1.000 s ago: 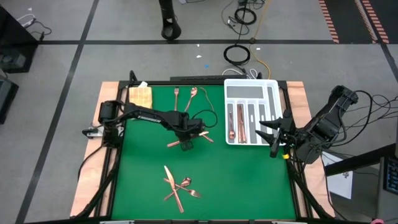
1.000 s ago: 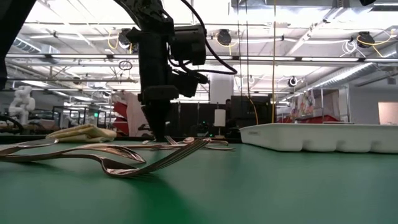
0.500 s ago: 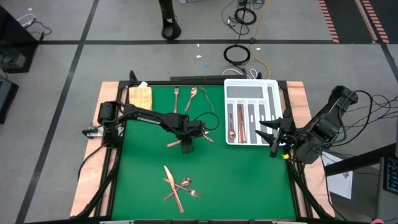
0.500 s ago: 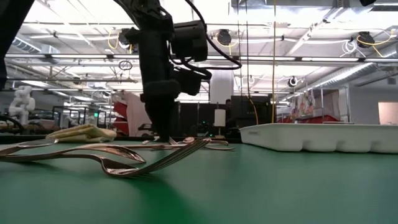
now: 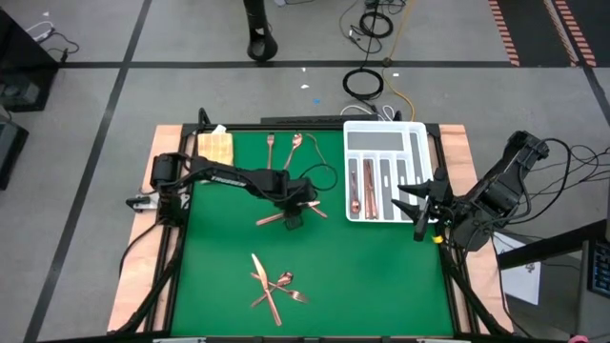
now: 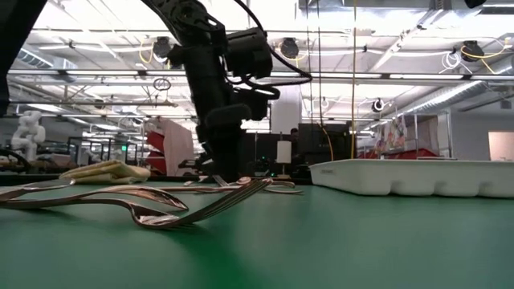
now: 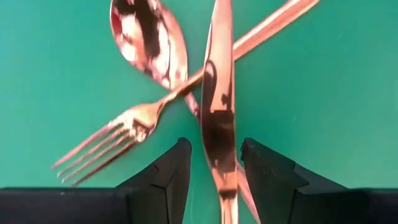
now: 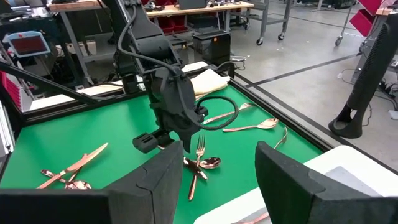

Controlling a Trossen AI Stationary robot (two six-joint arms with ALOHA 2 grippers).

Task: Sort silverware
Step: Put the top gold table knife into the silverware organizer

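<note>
Green table point(image 5: 372, 276) with wooden border, seen whole from above. White tray point(image 5: 383, 171) at the far right edge, several copper pieces lying in its slots; only the side wall visible in the low view point(image 6: 418, 177), contents hidden there.

Left arm reaching from the left edge to the table middle. Left gripper point(image 5: 294, 217) down over a small pile there, fingers point(image 7: 168, 177) apart, one on each side of a knife point(image 7: 217, 118), not pressing it as far as visible. Knife lying over a fork point(image 7: 149, 121) and a spoon point(image 7: 146, 37); spoon handle partly hidden under the knife, knife end cut off by the picture edge. From above, pile partly covered by the gripper.

Right arm waiting at the right edge beside the tray, right gripper point(image 5: 416, 211) with fingers apart, holding nothing.

Another pile point(image 5: 272, 284) of crossed silverware near the front edge, single pieces hard to tell apart. Two more pieces point(image 5: 286, 149) at the far edge. Tan cloth point(image 5: 214, 146) in the far left corner.
</note>
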